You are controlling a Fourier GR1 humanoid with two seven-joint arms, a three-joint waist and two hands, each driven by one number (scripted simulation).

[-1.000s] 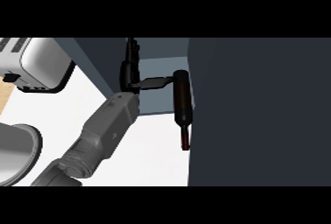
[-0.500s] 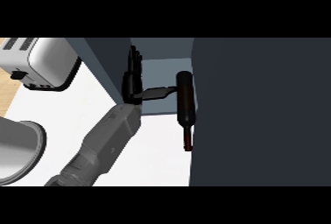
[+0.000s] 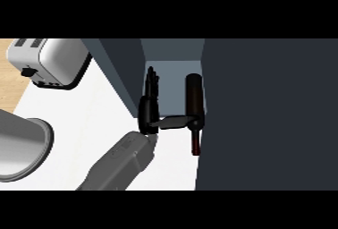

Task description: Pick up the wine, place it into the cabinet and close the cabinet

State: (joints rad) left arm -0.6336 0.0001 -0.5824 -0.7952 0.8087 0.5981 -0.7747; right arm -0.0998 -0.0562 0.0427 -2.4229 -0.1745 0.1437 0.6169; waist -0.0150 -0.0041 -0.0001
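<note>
No brand, label or writing can be read on anything here. The dark, slender wine bottle [image 3: 193, 100] lies with its long axis running far to near, its broad base toward the far end inside the pale cabinet opening [image 3: 173, 67] and its thin reddish neck pointing toward the near edge. It sits at the right side of that opening, just beside the large dark cabinet door panel [image 3: 267, 112] that fills the right of the view. The black left hand [image 3: 150, 105] on its grey forearm [image 3: 122, 163] comes up from the lower edge; its fingers [image 3: 151, 85] stretch straight toward the far end along the left wall of the opening, apart from the bottle, while the thumb [image 3: 177, 120] reaches right and touches the bottle low on its body, near the shoulder. The hand is spread wide, not curled round the bottle. On the white table [image 3: 86, 116] to the left stand a silver two-slot toaster [image 3: 49, 60] at the far corner and a grey rounded metal vessel [image 3: 20, 145] at the left edge, the toaster right beside the cabinet, the vessel well apart from it.
</note>
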